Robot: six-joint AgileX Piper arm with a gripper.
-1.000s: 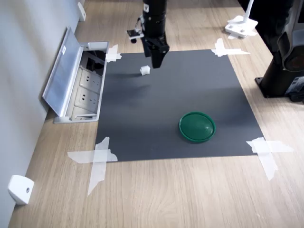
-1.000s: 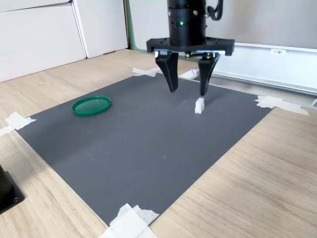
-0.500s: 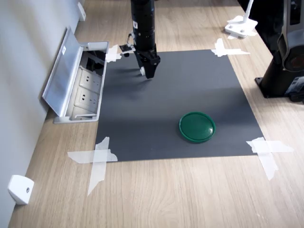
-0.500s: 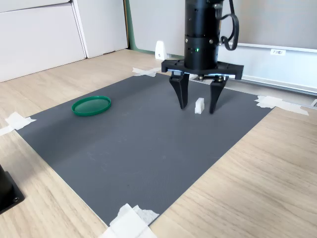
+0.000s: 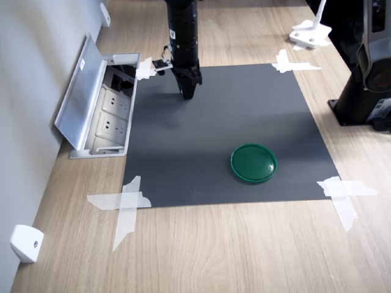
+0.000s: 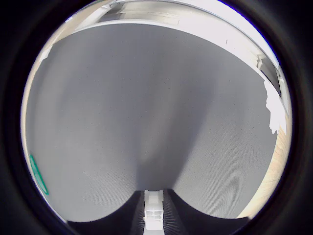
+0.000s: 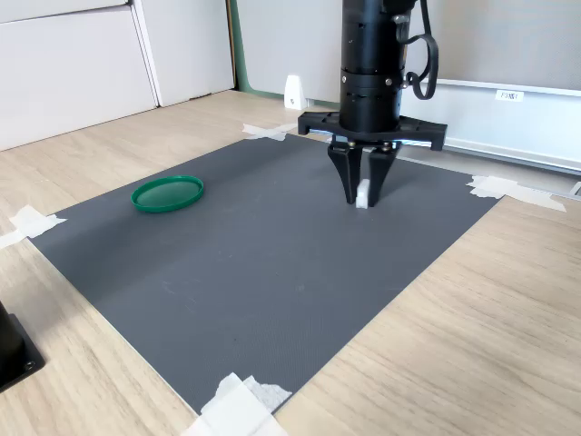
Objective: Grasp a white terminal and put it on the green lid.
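My gripper (image 7: 364,198) stands upright over the far part of the black mat (image 7: 245,263), its fingers shut on the white terminal (image 7: 363,192) right at the mat's surface. The wrist view shows the small ridged white terminal (image 6: 153,211) pinched between the two dark fingers. In the first exterior view the gripper (image 5: 187,94) hides the terminal. The green lid (image 5: 253,162) lies flat on the mat nearer the first exterior view's right; it is well apart from the gripper and nothing lies on it. It also appears as the green lid (image 7: 167,193) and as a thin green edge (image 6: 38,174).
An open metal socket box (image 5: 91,104) sits just off the mat at the first exterior view's left. White tape strips (image 5: 125,204) hold the mat's corners. A white wedge piece (image 5: 25,243), a black stand base (image 5: 360,97) and a white bracket (image 5: 310,33) lie around the mat.
The gripper came down from above the mat, straddled the white terminal with open fingers, and has now shut on it. The green lid has not moved.
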